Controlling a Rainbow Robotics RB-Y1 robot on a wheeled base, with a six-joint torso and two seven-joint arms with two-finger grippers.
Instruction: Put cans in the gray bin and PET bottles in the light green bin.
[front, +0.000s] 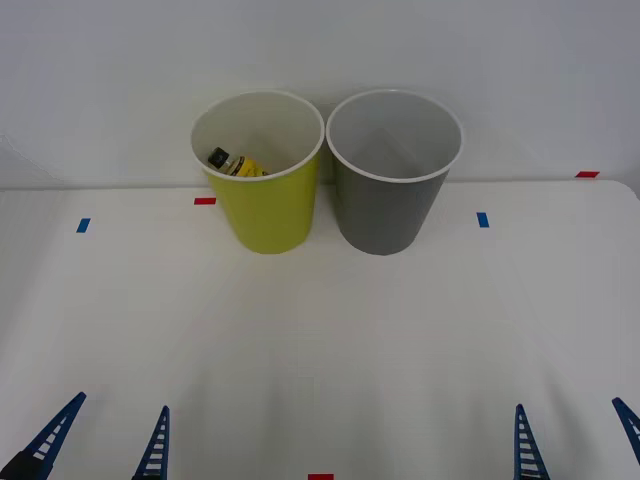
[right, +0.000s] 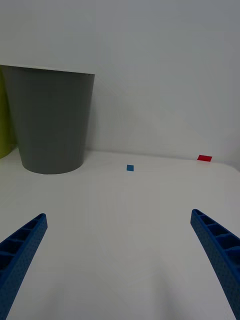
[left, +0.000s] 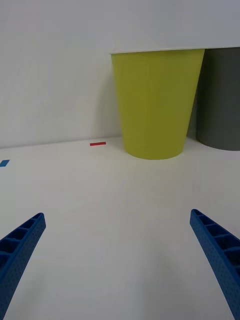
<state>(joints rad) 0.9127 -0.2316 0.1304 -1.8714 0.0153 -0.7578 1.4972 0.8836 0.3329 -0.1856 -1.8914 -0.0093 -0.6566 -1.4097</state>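
Both grippers, left gripper (front: 100, 440) and right gripper (front: 575, 435), gape apart; from above, PET bottle (front: 232, 163) lies inside light green bin (front: 270, 215).

The light green bin (front: 272, 210) and gray bin (front: 385, 210) look smooth matt plastic; the table (front: 320, 340) matt white.

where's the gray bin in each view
Front view: the gray bin stands at the table's far edge, right of centre, beside the light green bin.
Right wrist view: it fills the upper left.
Left wrist view: cut off at the right edge.
Shared landmark: the light green bin, touching or nearly touching it.
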